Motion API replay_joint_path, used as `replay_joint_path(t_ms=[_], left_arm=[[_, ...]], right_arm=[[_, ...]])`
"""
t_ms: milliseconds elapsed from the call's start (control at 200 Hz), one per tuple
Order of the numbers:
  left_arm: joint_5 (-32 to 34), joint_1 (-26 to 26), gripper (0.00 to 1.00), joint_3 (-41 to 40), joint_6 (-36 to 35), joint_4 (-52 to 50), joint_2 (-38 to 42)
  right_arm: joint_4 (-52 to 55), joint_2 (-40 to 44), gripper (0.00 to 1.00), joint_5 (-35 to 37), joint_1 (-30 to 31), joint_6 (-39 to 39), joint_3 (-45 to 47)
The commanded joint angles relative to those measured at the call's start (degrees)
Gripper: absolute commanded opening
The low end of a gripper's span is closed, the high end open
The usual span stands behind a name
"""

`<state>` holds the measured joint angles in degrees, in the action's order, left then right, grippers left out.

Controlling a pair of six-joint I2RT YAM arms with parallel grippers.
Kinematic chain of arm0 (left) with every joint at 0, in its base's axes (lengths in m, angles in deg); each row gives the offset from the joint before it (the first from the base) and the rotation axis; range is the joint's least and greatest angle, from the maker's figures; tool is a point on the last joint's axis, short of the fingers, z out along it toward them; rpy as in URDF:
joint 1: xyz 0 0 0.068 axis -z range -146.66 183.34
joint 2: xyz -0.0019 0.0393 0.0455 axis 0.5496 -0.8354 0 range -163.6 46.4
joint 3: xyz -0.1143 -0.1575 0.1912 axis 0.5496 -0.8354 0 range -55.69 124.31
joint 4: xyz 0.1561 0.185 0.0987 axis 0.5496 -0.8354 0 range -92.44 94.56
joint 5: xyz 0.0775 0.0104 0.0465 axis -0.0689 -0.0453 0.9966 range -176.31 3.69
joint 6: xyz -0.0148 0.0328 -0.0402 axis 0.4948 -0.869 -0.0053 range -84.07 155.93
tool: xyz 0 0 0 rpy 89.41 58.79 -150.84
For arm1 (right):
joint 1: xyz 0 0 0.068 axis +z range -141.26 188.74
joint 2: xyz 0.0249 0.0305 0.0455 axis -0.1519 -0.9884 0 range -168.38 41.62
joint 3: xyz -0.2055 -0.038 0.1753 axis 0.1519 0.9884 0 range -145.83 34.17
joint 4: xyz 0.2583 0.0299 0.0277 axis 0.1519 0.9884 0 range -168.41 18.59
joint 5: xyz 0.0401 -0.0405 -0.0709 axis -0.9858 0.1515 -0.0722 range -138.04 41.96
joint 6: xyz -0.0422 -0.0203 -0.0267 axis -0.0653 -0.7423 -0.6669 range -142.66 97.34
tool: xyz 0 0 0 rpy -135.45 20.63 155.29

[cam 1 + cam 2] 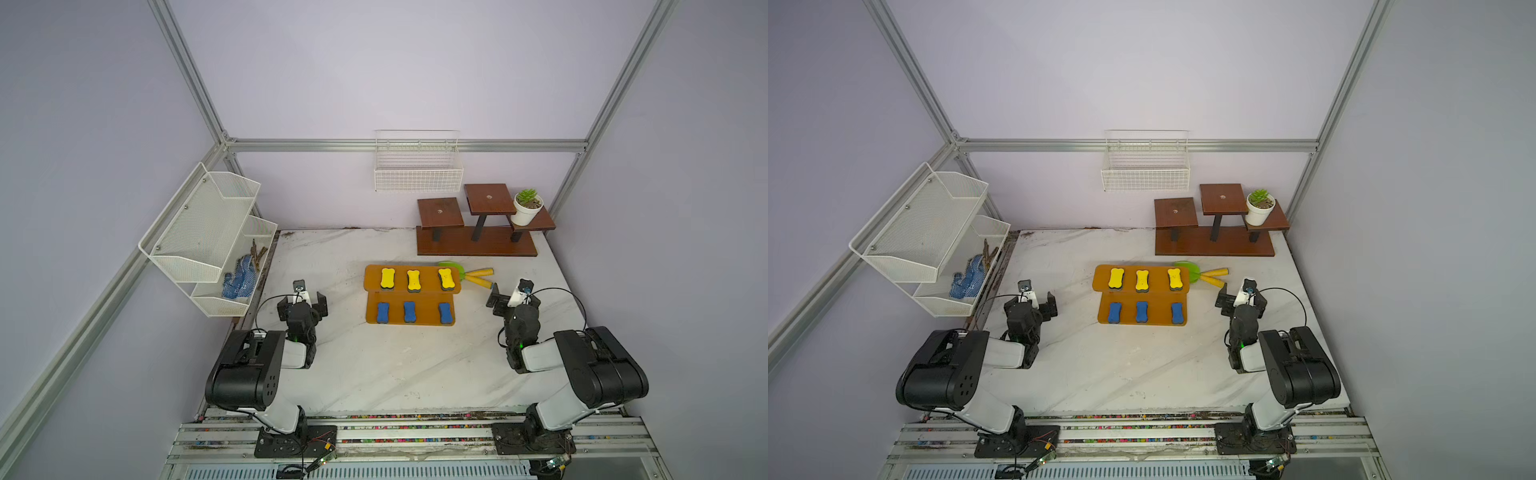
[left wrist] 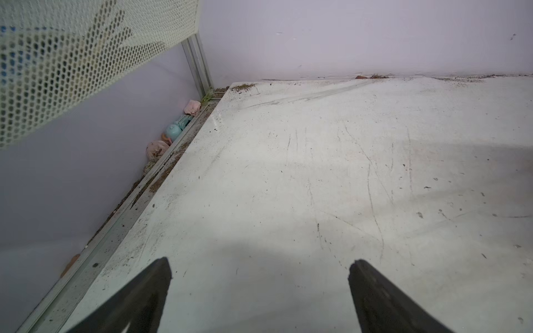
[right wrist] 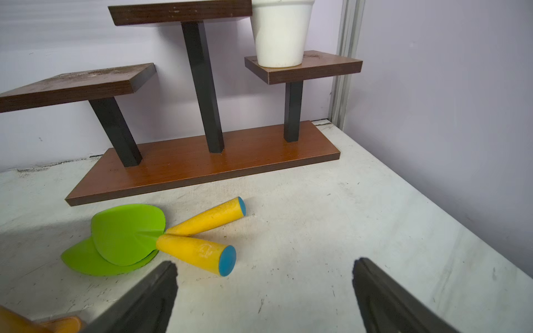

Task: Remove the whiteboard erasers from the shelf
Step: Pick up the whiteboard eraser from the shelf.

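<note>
The shelf (image 1: pixel 374 277) (image 1: pixel 1103 277), a low orange-brown two-step stand, sits mid-table in both top views. Three yellow whiteboard erasers (image 1: pixel 414 280) (image 1: pixel 1142 280) lie on its upper step. Three blue ones (image 1: pixel 409 311) (image 1: pixel 1142 311) lie on the lower step. My left gripper (image 1: pixel 302 302) (image 2: pixel 261 261) stands open over bare table, left of the shelf. To the shelf's right my right gripper (image 1: pixel 514 297) (image 3: pixel 264 261) is open too, with nothing between its fingers. Neither wrist view shows an eraser.
Two green scoops with yellow handles (image 1: pixel 471 275) (image 3: pixel 129 233) lie just right of the shelf, close to my right gripper. A dark brown stand (image 1: pixel 478 246) with a white plant pot (image 1: pixel 525 212) stands at the back right. A white mesh rack (image 1: pixel 208 232) hangs at the left.
</note>
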<state>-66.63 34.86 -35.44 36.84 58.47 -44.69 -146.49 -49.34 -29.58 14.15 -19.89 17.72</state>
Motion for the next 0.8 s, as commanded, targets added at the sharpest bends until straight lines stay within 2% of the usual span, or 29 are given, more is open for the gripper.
replay_joint_path(t_ms=[0, 340, 385, 445, 485, 520, 595, 690, 795], left_arm=[[-0.7, -0.3, 1.00, 1.2, 0.9, 1.1, 1.1], [-0.7, -0.3, 1.00, 1.0, 0.9, 1.1, 1.2], [3.8, 0.8, 1.00, 0.6, 0.1, 2.5, 2.8], [10.6, 3.4, 1.00, 4.8, 0.2, -10.2, 8.9], [11.0, 4.1, 1.00, 8.9, 0.3, -20.5, 13.5], [11.8, 4.5, 1.00, 11.5, 0.6, -24.8, 15.4], [12.9, 5.5, 1.00, 16.9, 5.5, -35.3, 17.6], [8.9, 6.2, 1.00, 24.7, 14.3, -49.8, 17.3], [-1.4, 6.3, 1.00, 34.7, 17.7, -62.7, 13.0]], right_arm=[[-0.3, 0.6, 1.00, -0.2, 0.0, 0.0, 0.2], [-1.0, 0.9, 1.00, 1.0, 0.0, 0.1, 0.4], [1.3, 3.9, 1.00, 3.6, 0.7, 0.1, 0.3], [14.9, 11.6, 1.00, 5.0, 2.2, -1.3, -2.9], [26.4, 16.3, 1.00, 3.2, 2.5, -0.1, -7.1], [34.4, 19.4, 1.00, 1.2, 3.1, 3.2, -10.6], [42.9, 23.0, 1.00, 1.4, 7.4, 8.6, -15.3], [53.7, 22.9, 1.00, 0.1, 13.5, 14.7, -21.4], [64.2, 20.3, 1.00, -12.2, 14.2, 19.6, -27.1]])
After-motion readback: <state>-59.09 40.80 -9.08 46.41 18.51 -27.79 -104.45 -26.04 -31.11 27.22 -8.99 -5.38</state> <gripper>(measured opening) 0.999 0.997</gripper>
